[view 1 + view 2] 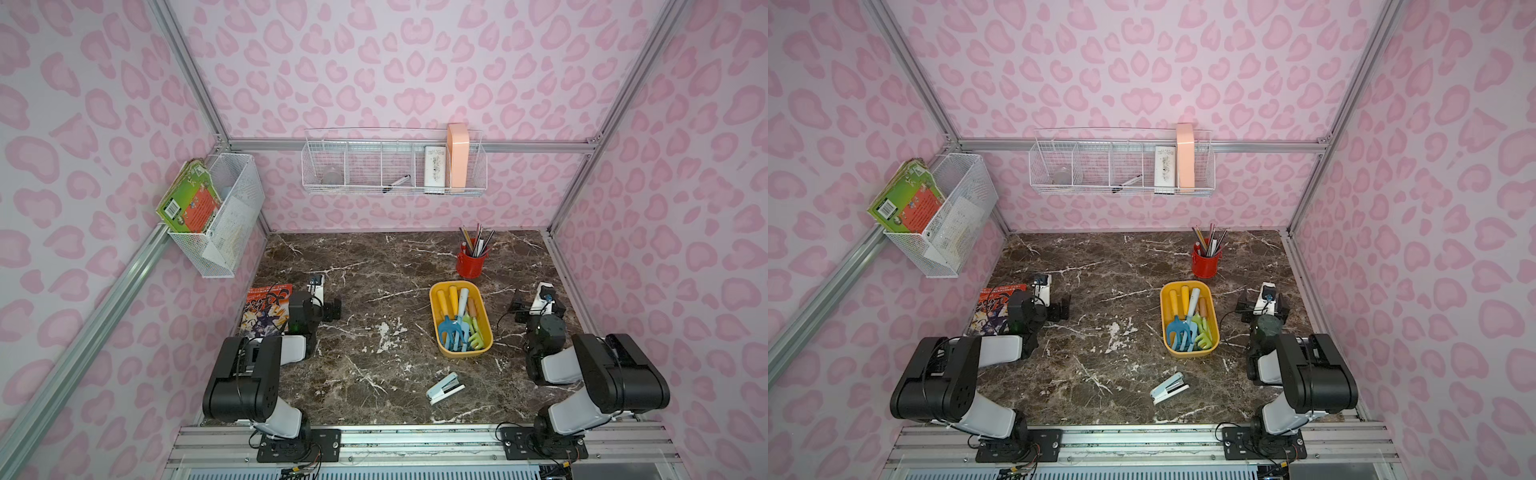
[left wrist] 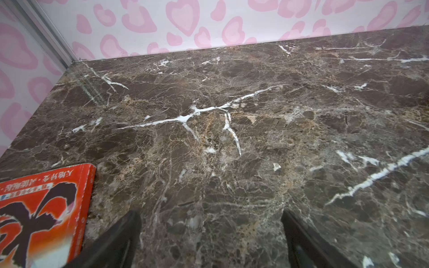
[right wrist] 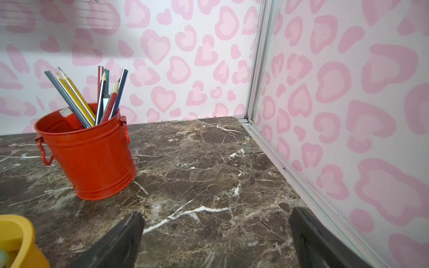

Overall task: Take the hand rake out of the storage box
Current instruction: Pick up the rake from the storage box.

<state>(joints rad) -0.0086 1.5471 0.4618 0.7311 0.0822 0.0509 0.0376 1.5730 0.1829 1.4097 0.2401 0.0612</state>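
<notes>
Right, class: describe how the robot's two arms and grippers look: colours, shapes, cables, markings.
Both the left arm and the right arm have boxy black joint housings joined by rounded white links, with thin black cables looping alongside. Each stands on a black base plate. The left gripper and right gripper have flat, dark fingers. No readable markings show.

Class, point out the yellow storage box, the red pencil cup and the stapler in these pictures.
storage box (image 1: 463,352), in a top view, on its end wall nearest the robot.
red pencil cup (image 3: 92,157), right wrist view, on its side wall.
stapler (image 1: 445,387), in a top view, on its upper arm.
</notes>
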